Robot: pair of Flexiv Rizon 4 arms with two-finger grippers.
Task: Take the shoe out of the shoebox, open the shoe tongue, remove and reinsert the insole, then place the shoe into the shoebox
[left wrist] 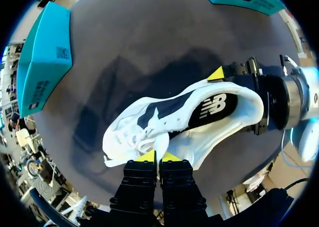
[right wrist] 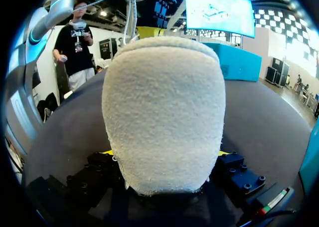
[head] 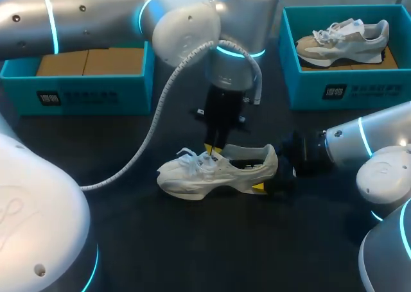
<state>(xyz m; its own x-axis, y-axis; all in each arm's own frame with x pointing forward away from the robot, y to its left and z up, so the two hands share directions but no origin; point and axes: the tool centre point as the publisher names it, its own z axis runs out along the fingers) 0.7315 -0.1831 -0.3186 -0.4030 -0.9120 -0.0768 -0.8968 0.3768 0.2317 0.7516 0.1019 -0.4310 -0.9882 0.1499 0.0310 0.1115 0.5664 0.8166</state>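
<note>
Two teal things stand far back on the dark table (head: 128, 240): a left box (head: 83, 90) at 10 o'clock and a right box (head: 347, 90) at 2, with a second shoe (head: 343, 40) inside. The white shoe (head: 218, 171) lies at centre, toe toward 9. The left claw (left wrist: 158, 156), narrow, pinches its tongue. The right claw (right wrist: 164, 152) clamps the heel from 3.

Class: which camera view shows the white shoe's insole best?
Left wrist view: it looks down into the shoe onto the dark insole. The head view sees the shoe side-on, showing little inside; the right wrist view shows only the heel.
</note>
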